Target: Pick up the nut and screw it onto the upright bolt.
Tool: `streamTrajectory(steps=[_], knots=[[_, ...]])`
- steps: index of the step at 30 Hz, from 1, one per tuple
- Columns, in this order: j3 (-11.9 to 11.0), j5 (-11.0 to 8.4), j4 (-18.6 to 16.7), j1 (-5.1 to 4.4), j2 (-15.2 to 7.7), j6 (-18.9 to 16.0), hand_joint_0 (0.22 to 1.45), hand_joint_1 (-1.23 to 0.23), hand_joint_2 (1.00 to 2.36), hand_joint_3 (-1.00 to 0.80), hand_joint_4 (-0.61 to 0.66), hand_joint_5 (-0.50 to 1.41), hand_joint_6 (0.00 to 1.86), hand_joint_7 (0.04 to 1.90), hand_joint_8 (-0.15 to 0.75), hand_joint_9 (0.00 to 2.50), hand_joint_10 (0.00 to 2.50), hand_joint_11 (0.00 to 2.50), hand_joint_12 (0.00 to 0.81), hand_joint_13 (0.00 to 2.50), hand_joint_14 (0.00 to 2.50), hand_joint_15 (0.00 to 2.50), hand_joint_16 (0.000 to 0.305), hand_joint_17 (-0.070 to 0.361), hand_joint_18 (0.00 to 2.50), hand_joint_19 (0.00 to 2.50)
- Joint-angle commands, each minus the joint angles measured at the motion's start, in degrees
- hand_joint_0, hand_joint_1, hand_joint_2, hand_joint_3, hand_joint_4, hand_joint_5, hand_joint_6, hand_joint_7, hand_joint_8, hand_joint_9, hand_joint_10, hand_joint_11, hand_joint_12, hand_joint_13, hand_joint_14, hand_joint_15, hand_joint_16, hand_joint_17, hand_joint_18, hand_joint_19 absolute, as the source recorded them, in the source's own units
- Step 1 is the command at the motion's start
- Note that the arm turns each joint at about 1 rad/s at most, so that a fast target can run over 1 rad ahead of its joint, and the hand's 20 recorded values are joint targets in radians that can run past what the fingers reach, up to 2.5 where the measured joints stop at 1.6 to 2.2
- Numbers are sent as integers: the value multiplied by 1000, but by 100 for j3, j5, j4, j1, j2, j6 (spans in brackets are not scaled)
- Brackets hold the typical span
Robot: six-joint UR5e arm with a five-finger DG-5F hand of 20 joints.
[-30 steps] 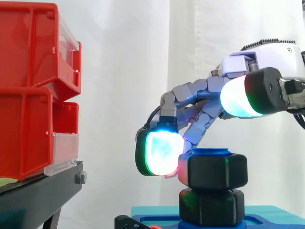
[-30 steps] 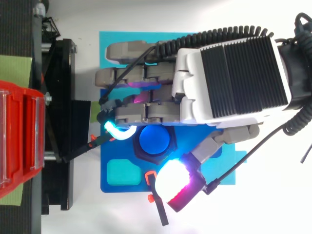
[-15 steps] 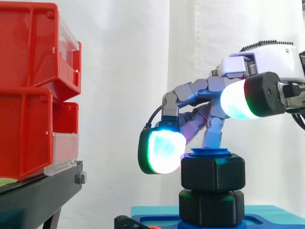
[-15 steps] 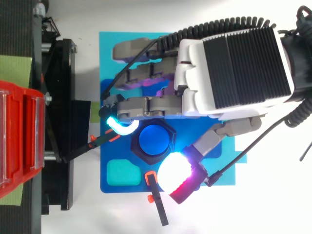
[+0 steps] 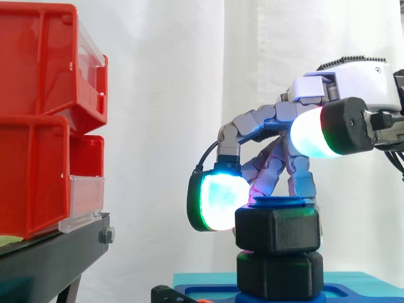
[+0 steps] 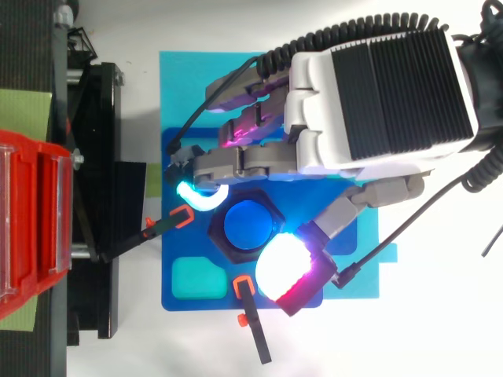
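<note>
Encircling a blue bolt [image 6: 247, 224]: black hexagonal nut [image 5: 278, 230].

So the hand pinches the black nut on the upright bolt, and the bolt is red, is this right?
Not quite: the bolt is blue, not red. The top view shows its blue end in the middle of the nut. And the hand does not pinch the black nut on the upright bolt.

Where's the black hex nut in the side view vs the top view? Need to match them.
Side view: the black hexagonal nut is low, right of centre, stacked on a second black hexagonal block.
Top view: near the centre, a black hexagon over the blue base plate.
Shared landmark: the round blue bolt top, in the nut's middle.
</note>
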State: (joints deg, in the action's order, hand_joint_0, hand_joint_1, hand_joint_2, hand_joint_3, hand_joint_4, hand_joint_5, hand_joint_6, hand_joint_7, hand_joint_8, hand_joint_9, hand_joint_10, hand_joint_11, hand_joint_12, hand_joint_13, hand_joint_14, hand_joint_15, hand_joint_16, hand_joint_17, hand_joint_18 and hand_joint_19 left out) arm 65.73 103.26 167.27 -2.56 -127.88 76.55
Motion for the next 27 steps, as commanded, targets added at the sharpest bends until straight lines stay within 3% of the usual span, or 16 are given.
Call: streamTrajectory(steps=[1,10,27], knots=[[1,1,-1,18,0,0,512,-248,1000,-500,-47,54,680,1013,162,1603,3,122,101,980,0,0,3,7,655,0],[-8,89,25,62,0,9,514,-259,1000,-500,-40,57,682,1008,175,1797,9,305,103,1105,0,36,4,8,807,57],[-25,265,43,212,0,18,516,-269,1000,-500,-44,59,677,1016,165,1811,10,330,109,1134,1,51,4,10,818,96]])
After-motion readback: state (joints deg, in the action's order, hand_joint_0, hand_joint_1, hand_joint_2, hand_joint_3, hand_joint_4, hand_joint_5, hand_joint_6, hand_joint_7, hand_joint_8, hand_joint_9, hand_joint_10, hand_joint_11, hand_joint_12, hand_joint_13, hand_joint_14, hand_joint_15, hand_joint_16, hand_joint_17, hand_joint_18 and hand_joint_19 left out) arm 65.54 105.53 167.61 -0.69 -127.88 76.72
